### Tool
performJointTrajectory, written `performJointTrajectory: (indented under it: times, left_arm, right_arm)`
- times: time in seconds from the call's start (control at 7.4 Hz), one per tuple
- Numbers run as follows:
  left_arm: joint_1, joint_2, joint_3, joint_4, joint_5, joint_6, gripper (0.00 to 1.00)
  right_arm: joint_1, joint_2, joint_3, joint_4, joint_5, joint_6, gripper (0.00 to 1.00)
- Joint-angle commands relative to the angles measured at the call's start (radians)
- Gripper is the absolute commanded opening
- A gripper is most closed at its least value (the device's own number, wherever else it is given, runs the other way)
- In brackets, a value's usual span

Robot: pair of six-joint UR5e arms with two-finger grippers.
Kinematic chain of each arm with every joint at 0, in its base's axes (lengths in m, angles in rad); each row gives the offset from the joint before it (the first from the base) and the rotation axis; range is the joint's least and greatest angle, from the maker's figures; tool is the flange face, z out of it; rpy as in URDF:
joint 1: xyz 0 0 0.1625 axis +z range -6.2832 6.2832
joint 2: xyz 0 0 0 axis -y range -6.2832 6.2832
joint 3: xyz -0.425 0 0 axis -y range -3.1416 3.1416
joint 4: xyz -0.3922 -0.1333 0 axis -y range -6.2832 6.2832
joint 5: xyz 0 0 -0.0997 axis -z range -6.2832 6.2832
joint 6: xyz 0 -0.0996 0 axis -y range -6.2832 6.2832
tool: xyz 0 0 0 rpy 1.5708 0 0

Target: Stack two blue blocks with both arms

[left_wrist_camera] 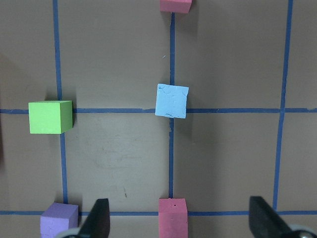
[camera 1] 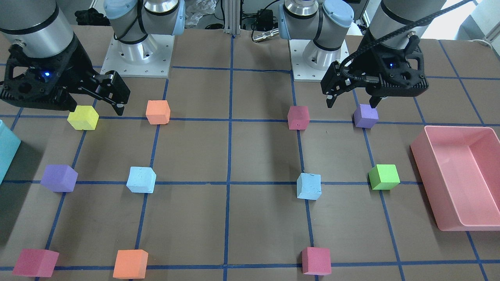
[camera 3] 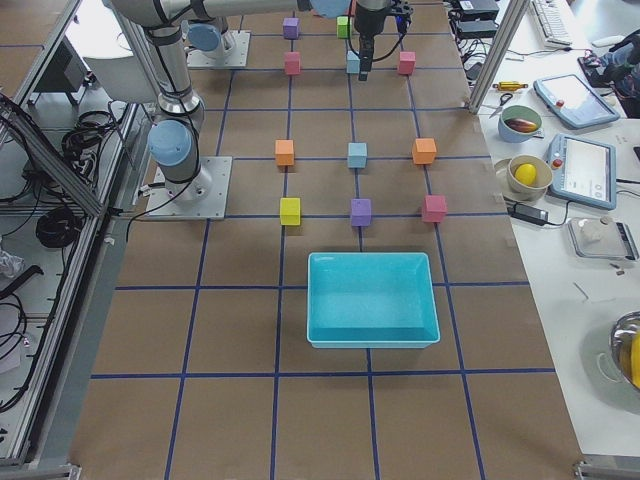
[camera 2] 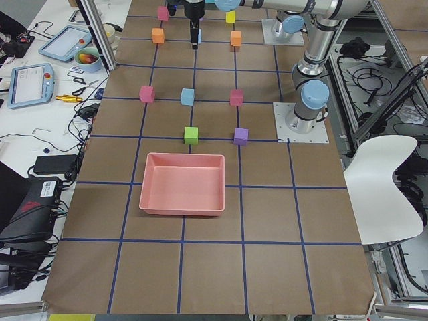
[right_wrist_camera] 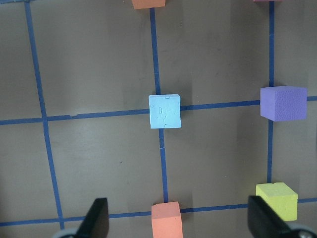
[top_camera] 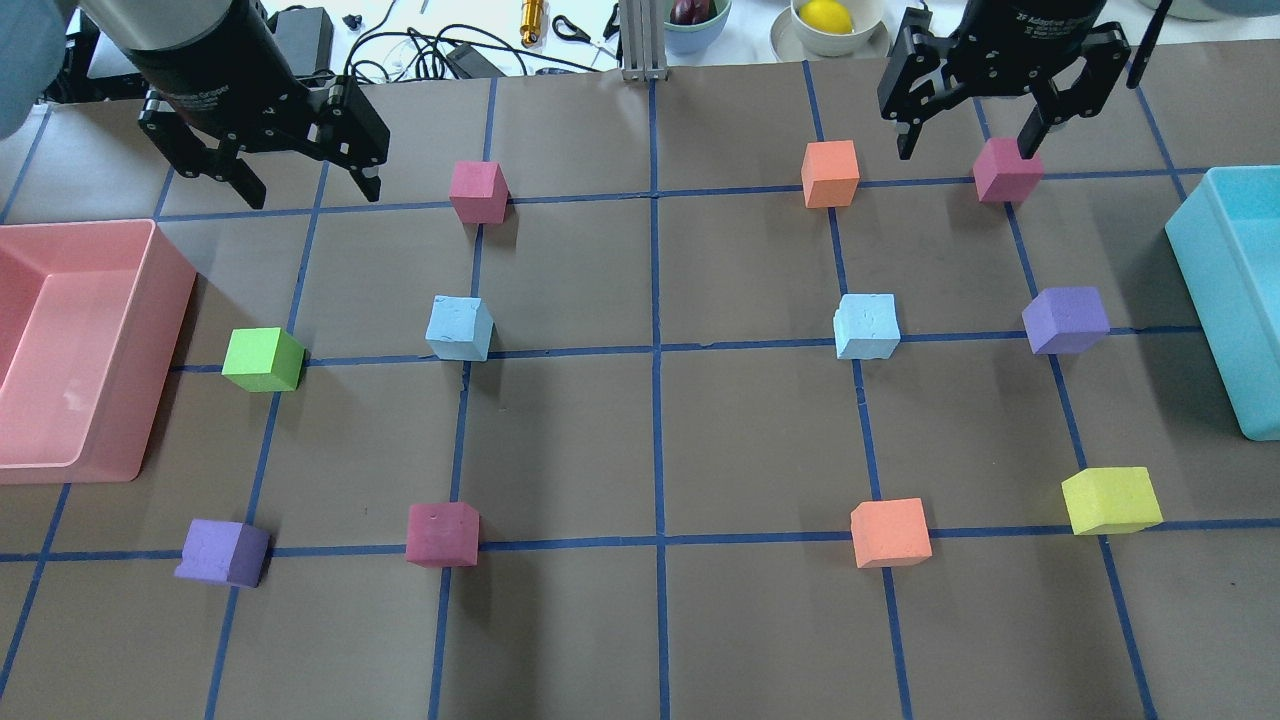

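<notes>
Left hand (top_camera: 310,190) spread wide, nothing in it, raised off the counter (top_camera: 760,440). Right hand (top_camera: 967,150) the same: open, empty. Left blue block (top_camera: 460,328) and right blue block (top_camera: 867,326) sit on the counter, well apart, one per half, each at a crossing of the blue tape grid (top_camera: 655,400). Surface brown paper. Pink bin (top_camera: 165,330) at left end, teal bin (top_camera: 1215,300) at right. Cables (top_camera: 420,50) and bowls (top_camera: 828,45) past the far edge
</notes>
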Motion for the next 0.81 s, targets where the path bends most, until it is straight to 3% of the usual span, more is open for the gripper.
performJointTrajectory:
  times: [0.0, 0.41, 0.68]
  left_arm:
    - [0.000, 0.001, -0.001, 0.000, 0.000, -0.001, 1.00]
    - [0.000, -0.002, -0.002, 0.000, 0.000, -0.001, 1.00]
    - [0.000, 0.004, -0.057, 0.000, -0.002, -0.008, 1.00]
  right_arm:
    - [-0.001, 0.008, 0.001, 0.001, -0.008, 0.005, 1.00]
    - [-0.001, 0.120, 0.042, -0.037, 0.000, 0.005, 1.00]
    - [-0.001, 0.221, 0.111, -0.196, 0.005, 0.005, 1.00]
